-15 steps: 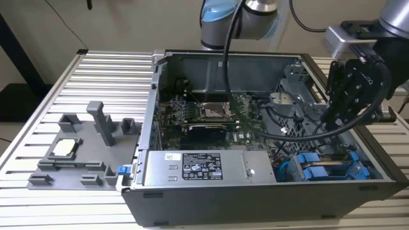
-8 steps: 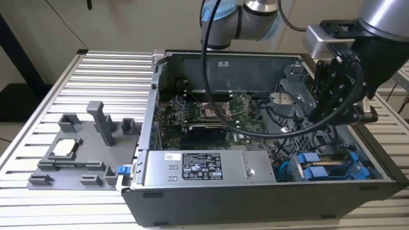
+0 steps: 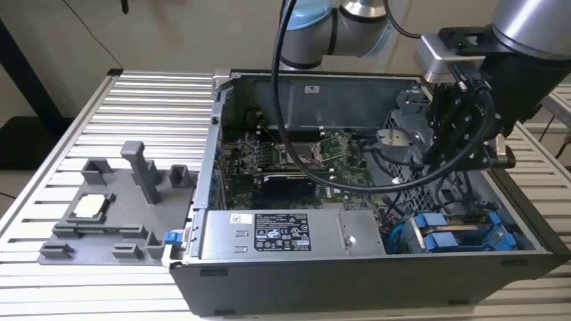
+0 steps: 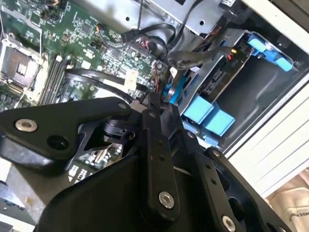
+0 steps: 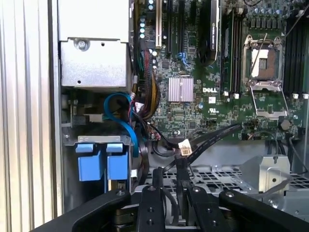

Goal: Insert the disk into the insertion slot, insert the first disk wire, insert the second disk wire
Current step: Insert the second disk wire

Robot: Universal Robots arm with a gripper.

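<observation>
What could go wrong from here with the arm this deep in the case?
The pincer sits among loose wires near the blue carriers; it might snag one. The motherboard lies close, so a slip could hit it. The arm's own cable may catch the case.

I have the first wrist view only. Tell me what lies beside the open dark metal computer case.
Observer: A grey plastic fixture tray sits on the ribbed metal table, on the exterior view's left of the open dark metal computer case.
Operator: Report what it holds.
Observer: A small pale square part lies in one of its recesses.
Operator: Now place the gripper for me.
Observer: The black gripper hangs inside the case toward the exterior view's right, close by the grey perforated drive cage.
</observation>
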